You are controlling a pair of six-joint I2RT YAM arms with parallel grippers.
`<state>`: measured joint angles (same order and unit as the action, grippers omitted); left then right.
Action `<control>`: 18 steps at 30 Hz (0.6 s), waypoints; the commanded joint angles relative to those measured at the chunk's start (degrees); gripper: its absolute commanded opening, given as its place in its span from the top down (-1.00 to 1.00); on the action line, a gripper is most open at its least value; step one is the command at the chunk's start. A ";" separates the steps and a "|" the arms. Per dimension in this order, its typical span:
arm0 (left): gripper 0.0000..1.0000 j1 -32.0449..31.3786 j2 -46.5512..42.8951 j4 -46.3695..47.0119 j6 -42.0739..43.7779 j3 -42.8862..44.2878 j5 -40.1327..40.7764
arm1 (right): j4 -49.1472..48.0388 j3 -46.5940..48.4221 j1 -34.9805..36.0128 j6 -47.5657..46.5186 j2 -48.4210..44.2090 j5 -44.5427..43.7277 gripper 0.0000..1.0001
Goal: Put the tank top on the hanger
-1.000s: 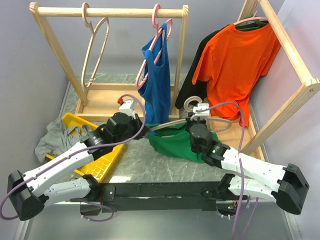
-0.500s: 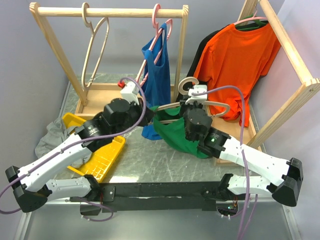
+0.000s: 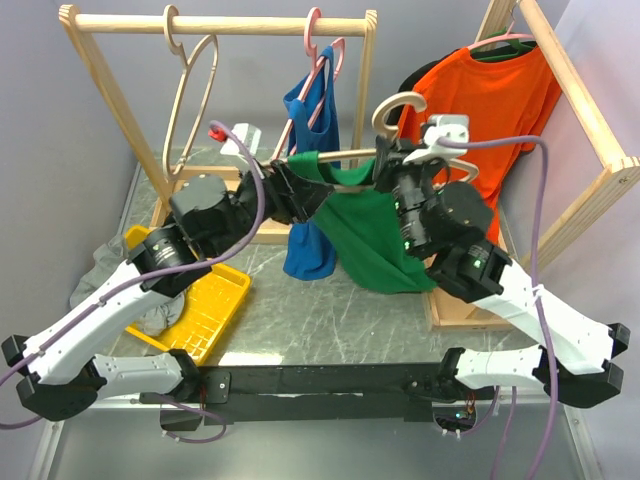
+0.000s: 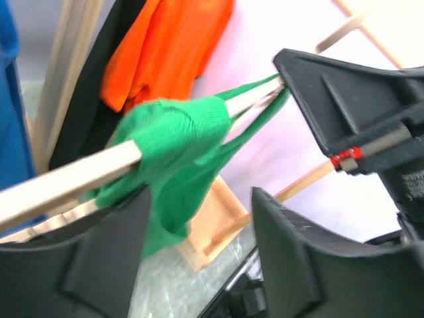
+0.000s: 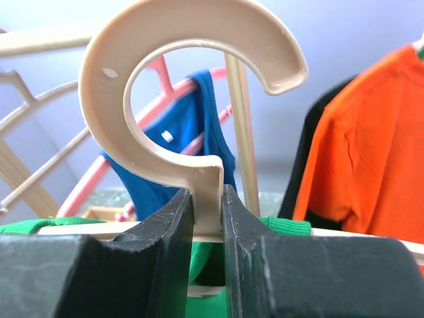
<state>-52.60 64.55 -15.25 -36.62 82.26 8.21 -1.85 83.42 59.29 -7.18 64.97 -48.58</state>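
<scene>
The pale beige hanger [image 3: 398, 108] is held up in the air, and my right gripper [image 3: 396, 168] is shut on its neck just under the hook [image 5: 192, 86]. In the right wrist view both fingers [image 5: 179, 225] press the neck of the hanger [image 5: 207, 192]. The dark green tank top [image 3: 375, 235] hangs from the hanger, one strap [image 4: 179, 129] looped over the hanger's arm [image 4: 66, 175]. My left gripper [image 3: 300, 192] is at that arm's left end, open [image 4: 199, 258], with the cloth beside its left finger [image 4: 106, 258].
A wooden rack [image 3: 250, 22] behind carries a bare beige hanger [image 3: 190, 95] and a pink hanger with a blue tank top [image 3: 312, 150]. An orange shirt [image 3: 480, 110] hangs on the right rack. A yellow basket [image 3: 205, 300] and a grey garment [image 3: 110, 270] lie at left.
Both arms have lifted the hanger with the green tank top up off the table. My left gripper has opened and let go.
</scene>
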 commanded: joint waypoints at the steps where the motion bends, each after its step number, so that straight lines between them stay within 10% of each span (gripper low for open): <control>1: -0.41 -0.14 -4.08 8.03 1.90 0.01 -2.67 | 1.05 8.41 0.83 -0.98 2.79 5.59 1.00; 8: -0.49 -0.13 -10.23 11.82 4.19 -2.01 -4.60 | 5.01 17.23 1.01 -3.11 5.17 6.74 1.00; 18: -0.48 -0.14 -13.40 4.53 8.49 -5.87 -11.45 | -1.84 -18.08 1.01 10.07 -10.37 12.36 1.00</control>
<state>-52.64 51.31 -6.85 -31.83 78.67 1.43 1.74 73.76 60.01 -3.68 59.42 -39.99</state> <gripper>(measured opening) 0.742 0.263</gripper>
